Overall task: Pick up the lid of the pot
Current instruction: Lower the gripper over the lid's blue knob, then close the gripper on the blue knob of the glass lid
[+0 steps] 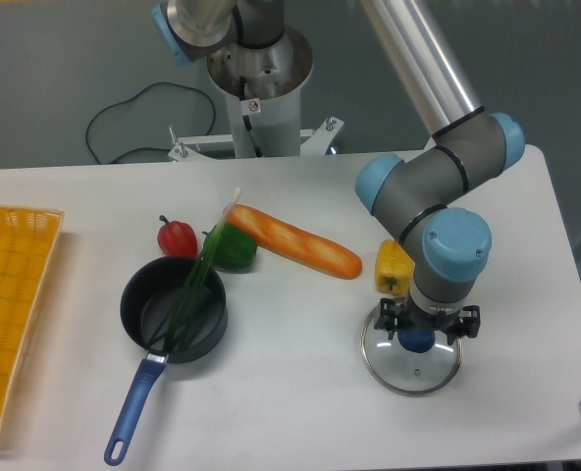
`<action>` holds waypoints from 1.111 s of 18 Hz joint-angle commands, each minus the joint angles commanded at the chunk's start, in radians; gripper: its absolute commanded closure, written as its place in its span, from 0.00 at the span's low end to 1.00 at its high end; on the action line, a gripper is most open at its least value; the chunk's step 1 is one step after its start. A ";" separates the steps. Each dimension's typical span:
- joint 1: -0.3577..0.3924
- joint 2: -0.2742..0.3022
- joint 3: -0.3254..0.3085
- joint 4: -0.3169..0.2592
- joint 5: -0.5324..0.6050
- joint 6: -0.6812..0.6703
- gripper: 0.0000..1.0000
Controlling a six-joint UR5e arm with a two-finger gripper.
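So, blue pan handle (133,412): nearest the camera, well apart from the lid and no part of this pick; leave it be.
Clear glass lid (408,371): lying flat, beneath the gripper, and probably slippery; one clumsy nudge could send it skating.
Dark blue knob (417,340): up on the lid's middle, and that's the handhold! Both pads should meet it together, low enough for a firm bite, without pressing on the glass.
Two-finger gripper (423,335): wide, holding nothing, a finger to each side of the knob; the gap above the glass can't be read from this view. Centre it, settle the height, then squeeze evenly; a lopsided close would drag or tip the lid.
Yellow bell pepper (394,267): just beyond the lid, tight to the gripper; go straight up before any sideways travel.
Baguette (295,242): farther back, its end near the pepper; keep the lifted rim well above it.
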 joint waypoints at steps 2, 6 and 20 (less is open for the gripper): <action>0.000 -0.005 0.000 0.000 0.000 0.000 0.00; 0.002 -0.014 0.000 0.002 0.000 0.000 0.00; 0.002 -0.023 -0.006 0.000 0.002 0.000 0.10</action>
